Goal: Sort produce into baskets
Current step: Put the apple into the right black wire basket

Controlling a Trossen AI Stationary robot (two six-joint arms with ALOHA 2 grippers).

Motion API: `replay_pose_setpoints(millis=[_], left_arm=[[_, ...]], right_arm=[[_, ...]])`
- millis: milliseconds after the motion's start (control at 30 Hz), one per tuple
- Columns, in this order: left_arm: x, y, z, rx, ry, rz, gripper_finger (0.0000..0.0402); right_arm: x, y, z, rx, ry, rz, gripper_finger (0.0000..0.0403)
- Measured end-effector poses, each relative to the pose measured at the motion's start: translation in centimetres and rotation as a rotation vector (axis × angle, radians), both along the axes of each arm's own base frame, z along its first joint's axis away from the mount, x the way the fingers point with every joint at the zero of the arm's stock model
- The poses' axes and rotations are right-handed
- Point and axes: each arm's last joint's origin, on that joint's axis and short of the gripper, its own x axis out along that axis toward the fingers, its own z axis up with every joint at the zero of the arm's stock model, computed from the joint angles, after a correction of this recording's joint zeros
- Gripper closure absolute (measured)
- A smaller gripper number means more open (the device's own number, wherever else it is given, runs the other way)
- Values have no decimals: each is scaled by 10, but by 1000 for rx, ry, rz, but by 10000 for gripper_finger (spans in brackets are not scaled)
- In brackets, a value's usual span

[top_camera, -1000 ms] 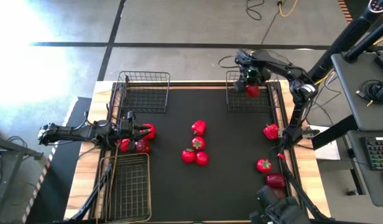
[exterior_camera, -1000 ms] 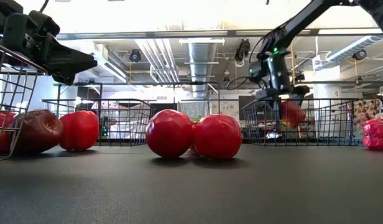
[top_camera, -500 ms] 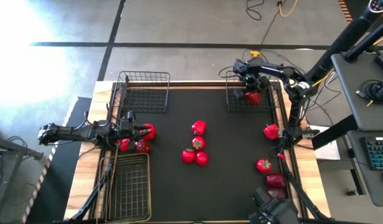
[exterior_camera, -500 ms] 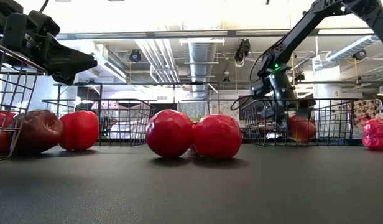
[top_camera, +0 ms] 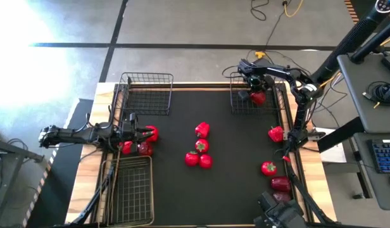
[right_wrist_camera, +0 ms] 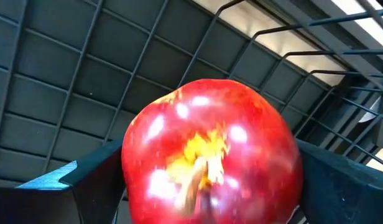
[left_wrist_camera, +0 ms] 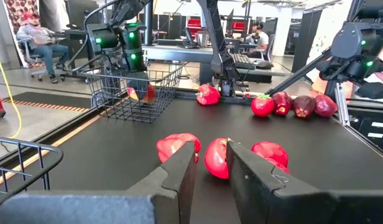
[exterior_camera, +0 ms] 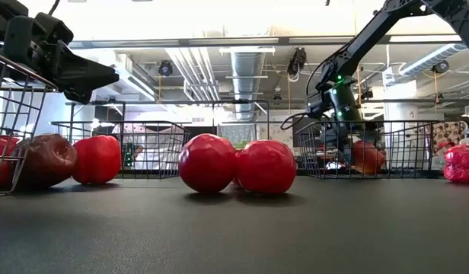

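- Red apple (top_camera: 258, 97) with a yellow patch now lies on the floor of the far right basket (top_camera: 238, 106), upper right of the high view. A second ago it hung in the air above that basket.
- Over that second, the right gripper (top_camera: 253, 84) came down into the basket and spread its fingers. In the right wrist view they stand wide on either side of the apple (right_wrist_camera: 210, 149), which appears to rest on the wire mesh, let go rather than held.
- In the low view the apple (exterior_camera: 367, 157) sits low behind the basket wire (exterior_camera: 402, 148), with the right gripper (exterior_camera: 339, 106) just above it.
- The left gripper (top_camera: 137, 134) has not moved. It waits at the left edge of the high view, over a cluster of red fruit (top_camera: 144, 149), its fingers (left_wrist_camera: 179, 168) nearly closed and holding nothing.
- Judgement: one piece looks delivered. Much remains: a group of red produce at table centre (top_camera: 200, 147), more along the right edge (top_camera: 275, 133), and the left cluster, all outside the baskets.
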Motion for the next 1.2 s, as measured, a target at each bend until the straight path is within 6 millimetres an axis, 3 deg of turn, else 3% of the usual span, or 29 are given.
replay_pose_setpoints(millis=[667, 967, 1200], left_arm=[[0, 0, 0, 0, 0, -1, 325], [0, 0, 0, 0, 0, -1, 325], [0, 0, 0, 0, 0, 0, 325]], right_arm=[[-2, 3, 9, 12, 0, -3, 3], [-3, 9, 49, 24, 10, -20, 3], [-4, 50, 91, 15, 12, -55, 3]])
